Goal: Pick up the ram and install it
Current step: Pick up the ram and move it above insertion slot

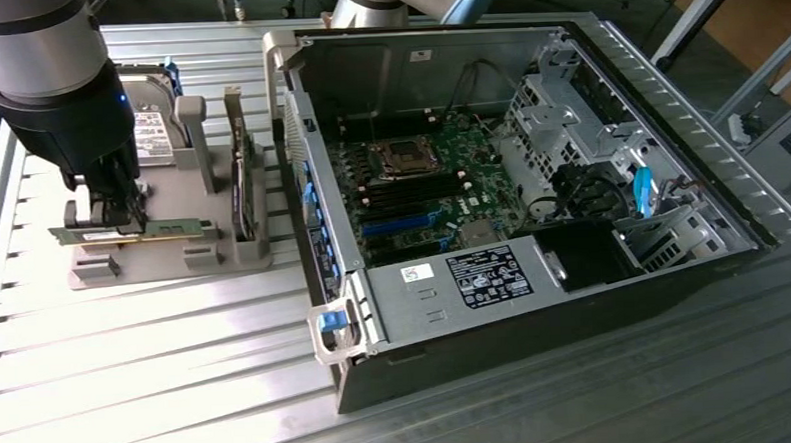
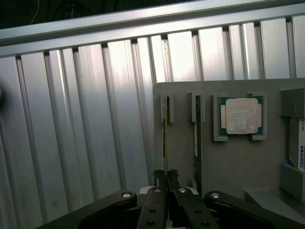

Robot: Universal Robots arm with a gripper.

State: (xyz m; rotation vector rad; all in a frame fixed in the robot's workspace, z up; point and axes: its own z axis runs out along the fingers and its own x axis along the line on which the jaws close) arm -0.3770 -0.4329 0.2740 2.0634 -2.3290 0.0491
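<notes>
The gripper (image 1: 112, 222) is down over the gray holder (image 1: 170, 266) on the counter (image 1: 135, 373). Its fingers (image 1: 102, 214) are pinched close together on the ram (image 1: 169, 229), so it is holding the thin green stick by its edge. I cannot tell if the ram has come up out of its slots.

In the exterior view, the ram lies flat and long, running from 9 o'clock to 3 o'clock. The fingers grip it near its middle, so about as much of the stick pokes out toward 9 o'clock as toward 3 o'clock. The open computer case (image 1: 713, 168) sits at 3 o'clock from the holder. The black slots (image 1: 401, 193) inside it run nearly the same way as the ram.

The wrist view looks down the stick's thin edge, which goes straight away from the fingers. It shows that the two fingers touch the ram on both sides. It also shows a second stick (image 2: 197, 138) standing just beside the held one, then a square silver chip (image 2: 240, 116), then a hard drive (image 2: 299, 148). The exterior view shows the case, which the wrist view does not.
</notes>
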